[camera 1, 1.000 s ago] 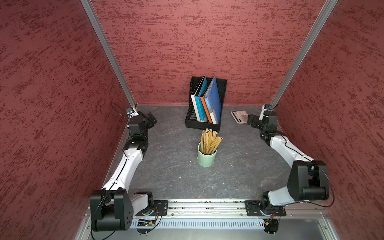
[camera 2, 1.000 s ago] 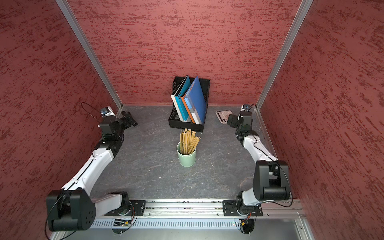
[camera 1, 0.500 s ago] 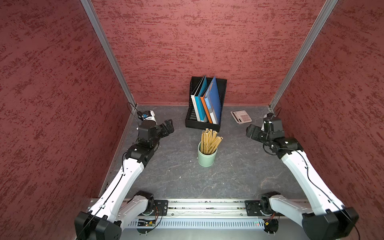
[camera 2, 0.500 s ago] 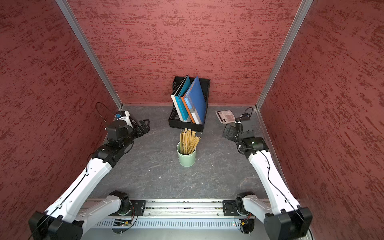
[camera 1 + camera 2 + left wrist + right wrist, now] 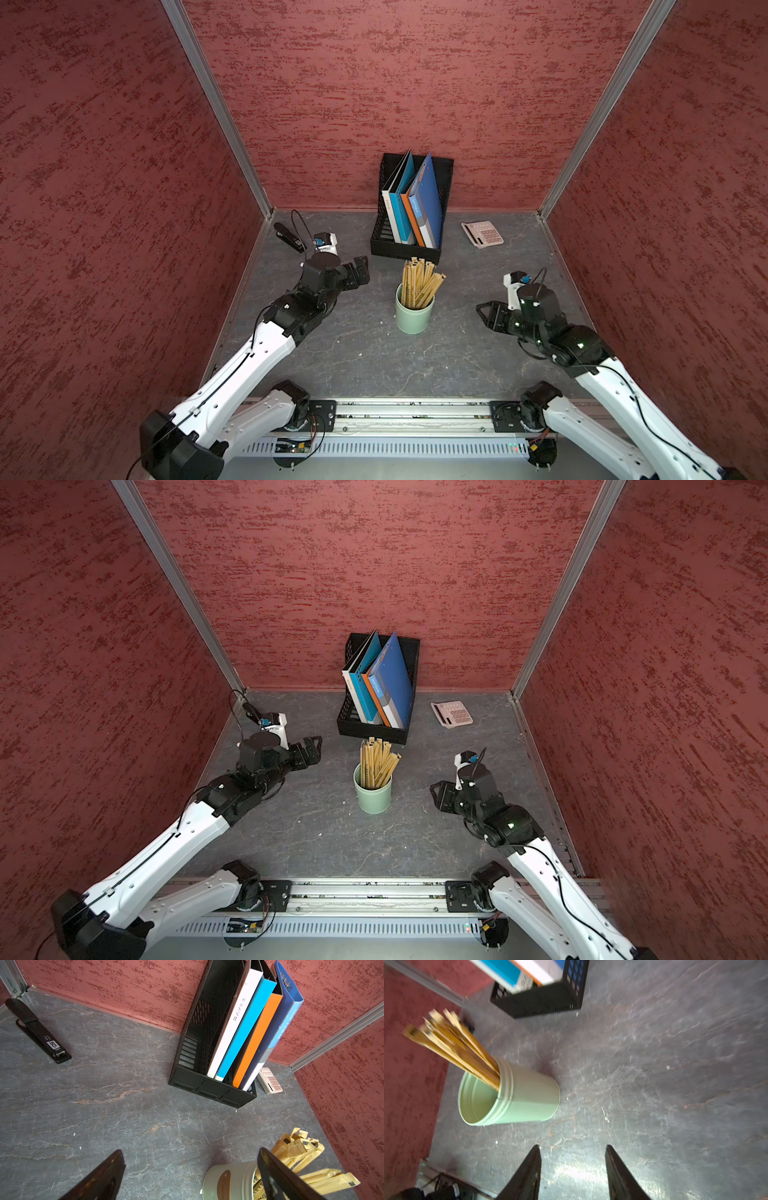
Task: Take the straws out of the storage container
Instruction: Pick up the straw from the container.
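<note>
The storage container (image 5: pixel 414 318) (image 5: pixel 372 798) is a pale mint-green cup standing upright mid-table in both top views. A bundle of tan straws (image 5: pixel 417 280) (image 5: pixel 376 762) rises out of it, leaning toward the back. My left gripper (image 5: pixel 361 268) (image 5: pixel 313 748) hovers to the cup's left, open and empty. In the left wrist view the cup (image 5: pixel 234 1180) and straws (image 5: pixel 299 1147) sit beside one finger of the wide-open left gripper (image 5: pixel 190 1151). My right gripper (image 5: pixel 484 313) (image 5: pixel 436 796) is to the cup's right. In the right wrist view the right gripper (image 5: pixel 573 1146) has its jaws apart with nothing between them, short of the cup (image 5: pixel 525 1097) and straws (image 5: pixel 452 1043).
A black mesh file holder (image 5: pixel 384 245) with coloured folders stands behind the cup against the back wall. A pink calculator (image 5: pixel 482 235) lies back right, a black stapler (image 5: pixel 289 237) back left. Red walls close in three sides; a metal rail (image 5: pixel 415 411) runs along the front.
Both arms have swung away from the back corners toward the cup. The right gripper's jaws have narrowed. The cup and straws have not moved.
</note>
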`<state>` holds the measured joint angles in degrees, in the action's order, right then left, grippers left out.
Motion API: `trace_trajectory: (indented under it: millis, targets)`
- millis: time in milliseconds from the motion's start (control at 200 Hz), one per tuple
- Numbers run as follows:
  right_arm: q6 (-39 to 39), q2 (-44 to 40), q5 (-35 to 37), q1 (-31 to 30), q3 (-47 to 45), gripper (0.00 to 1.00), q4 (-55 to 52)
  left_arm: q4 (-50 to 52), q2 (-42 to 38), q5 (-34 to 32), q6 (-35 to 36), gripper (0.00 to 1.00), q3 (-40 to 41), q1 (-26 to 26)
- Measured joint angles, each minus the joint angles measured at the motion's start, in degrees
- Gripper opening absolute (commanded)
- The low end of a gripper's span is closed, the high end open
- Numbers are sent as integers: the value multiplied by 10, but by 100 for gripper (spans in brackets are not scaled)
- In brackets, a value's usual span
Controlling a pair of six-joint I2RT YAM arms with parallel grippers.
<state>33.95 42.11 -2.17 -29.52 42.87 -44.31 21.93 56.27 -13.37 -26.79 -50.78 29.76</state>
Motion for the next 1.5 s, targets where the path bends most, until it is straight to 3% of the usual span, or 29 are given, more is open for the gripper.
trace_trajectory:
  millis: [225, 516, 927, 1498]
  targets:
    - [-8, 67, -1, -47, -6, 44, 79, 0, 7, 0, -5, 100, 4, 12]
    - [-30, 140, -5, -73, 4, 25, 168, -2, 33, 5, -8, 100, 5, 12]
    - [-75, 176, -44, -79, 27, 30, 245, -19, 35, 11, -10, 100, 9, 12]
    - [-93, 221, -56, -79, 46, 26, 274, -23, 35, 12, -10, 100, 9, 12]
